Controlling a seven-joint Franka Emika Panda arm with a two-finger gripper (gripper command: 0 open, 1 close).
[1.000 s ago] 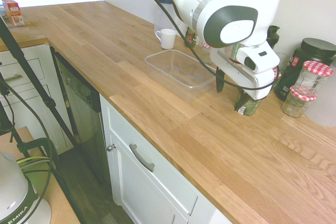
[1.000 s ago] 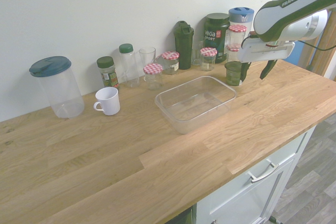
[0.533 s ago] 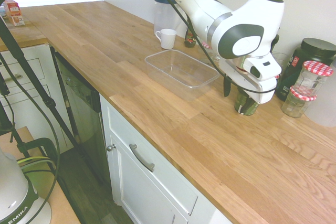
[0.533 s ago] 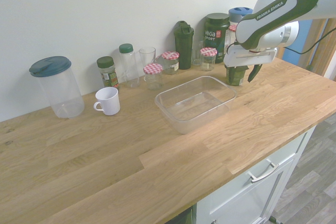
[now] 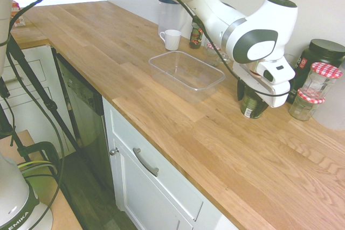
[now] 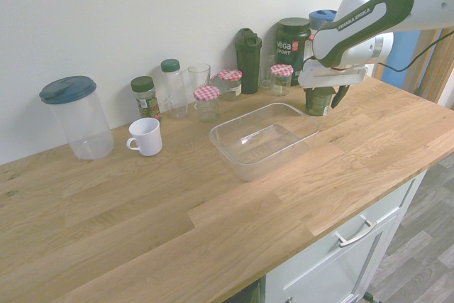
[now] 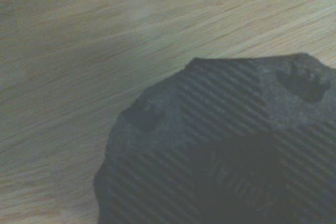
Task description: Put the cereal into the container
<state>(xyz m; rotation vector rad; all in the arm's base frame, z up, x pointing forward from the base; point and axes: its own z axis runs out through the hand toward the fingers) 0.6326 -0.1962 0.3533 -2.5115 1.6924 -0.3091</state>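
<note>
The cereal point(image 5: 253, 107) is a short glass jar of dark green contents standing on the wooden counter, just right of the container in the second exterior view. Its dark ridged lid point(image 7: 226, 145) fills much of the wrist view. My gripper point(image 5: 252, 96) has come down over the jar point(image 6: 318, 100), one finger on each side of it, and it is open. The gripper body hides the lid in both exterior views. The container point(image 5: 161, 58), a shallow clear tub, sits empty point(image 6: 241, 165) a short way from the jar.
Along the wall stand jars with checkered lids point(image 5: 324, 76), a black bottle point(image 6: 292, 40), a dark shaker point(image 6: 248, 51), a drinking glass point(image 6: 199, 76) and a spice jar point(image 6: 145, 96). A white mug point(image 6: 145, 136) and a large blue-lidded canister point(image 6: 76, 117) stand further along.
The gripper has moved from beside and above the cereal jar down over it, so its fingers now straddle the jar. The jar and the container have stayed put.
</note>
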